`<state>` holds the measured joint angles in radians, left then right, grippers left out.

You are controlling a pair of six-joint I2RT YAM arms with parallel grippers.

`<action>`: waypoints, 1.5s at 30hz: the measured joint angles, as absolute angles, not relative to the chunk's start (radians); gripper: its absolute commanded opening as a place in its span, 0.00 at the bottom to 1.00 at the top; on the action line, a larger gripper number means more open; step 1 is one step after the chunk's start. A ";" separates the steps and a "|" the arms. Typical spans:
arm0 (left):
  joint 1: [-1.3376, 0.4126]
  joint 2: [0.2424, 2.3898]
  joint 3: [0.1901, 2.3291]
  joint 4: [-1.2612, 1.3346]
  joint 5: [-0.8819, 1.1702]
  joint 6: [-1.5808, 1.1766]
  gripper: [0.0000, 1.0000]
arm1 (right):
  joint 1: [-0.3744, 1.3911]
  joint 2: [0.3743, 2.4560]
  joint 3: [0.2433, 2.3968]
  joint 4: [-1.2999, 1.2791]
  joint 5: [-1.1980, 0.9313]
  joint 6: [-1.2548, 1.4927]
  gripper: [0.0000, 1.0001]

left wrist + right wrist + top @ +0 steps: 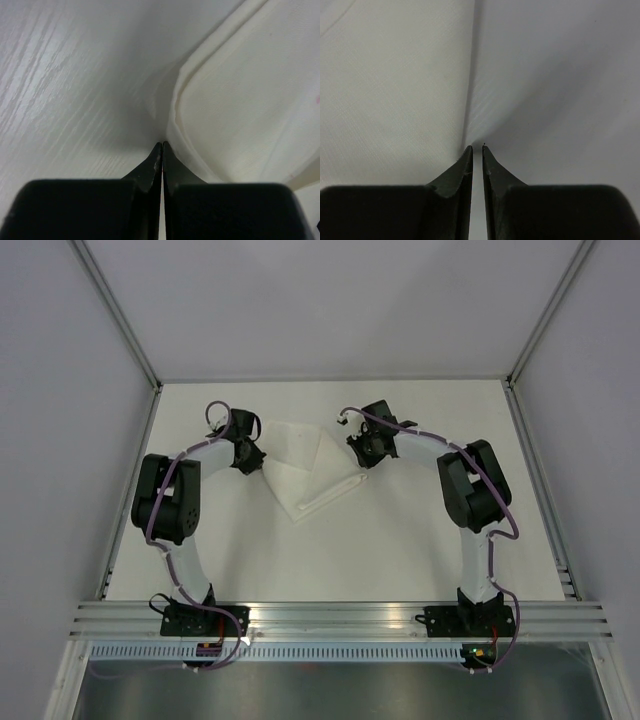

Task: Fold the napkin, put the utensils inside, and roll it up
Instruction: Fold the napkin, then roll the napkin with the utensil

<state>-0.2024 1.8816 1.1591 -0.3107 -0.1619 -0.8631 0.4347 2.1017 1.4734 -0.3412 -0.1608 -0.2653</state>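
Observation:
The white napkin (300,468) lies partly folded on the table between my two grippers, with a thicker doubled strip along its lower right edge. My left gripper (252,458) is at its left edge. In the left wrist view the jaws (162,144) are pressed together right where the napkin's (240,100) rounded hem puckers toward the tips. My right gripper (360,452) is at the napkin's right corner. In the right wrist view its tips (477,147) stand a sliver apart over the cloth's (395,90) edge, which runs straight into the gap. The utensils are out of view.
The off-white tabletop (400,550) is walled by grey panels on the left, right and back. An aluminium rail (340,620) along the near edge carries both arm bases. Purple cables loop along each arm.

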 measured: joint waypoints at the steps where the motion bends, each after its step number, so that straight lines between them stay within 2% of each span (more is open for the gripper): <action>1: -0.202 1.896 1.177 -0.312 -0.154 -0.855 0.02 | 0.435 2.094 1.464 -0.345 -0.164 -0.265 0.18; 21: -0.266 2.208 1.672 -0.508 -0.041 -0.656 0.03 | 0.464 1.929 1.283 -0.460 -0.243 -0.287 0.18; 26: -0.289 2.268 1.779 -0.562 -0.030 -0.617 0.08 | 0.494 1.914 1.267 -0.479 -0.258 -0.288 0.18; 30: -0.294 2.273 1.789 -0.574 -0.024 -0.601 0.19 | 0.496 1.911 1.251 -0.480 -0.245 -0.288 0.19; 34: -0.282 2.267 1.789 -0.579 -0.009 -0.577 0.36 | 0.480 1.886 1.240 -0.478 -0.219 -0.289 0.24; 37: -0.249 2.251 1.784 -0.596 0.019 -0.553 0.43 | 0.459 1.827 1.226 -0.475 -0.201 -0.296 0.29; 39: -0.217 2.217 1.765 -0.597 0.036 -0.536 0.45 | 0.448 1.781 1.225 -0.464 -0.191 -0.307 0.40; 42: -0.179 2.111 1.702 -0.590 0.045 -0.514 0.49 | 0.440 1.730 1.225 -0.443 -0.181 -0.323 0.50; 45: -0.165 1.946 1.610 -0.544 0.050 -0.498 0.51 | 0.459 1.710 1.226 -0.434 -0.173 -0.358 0.53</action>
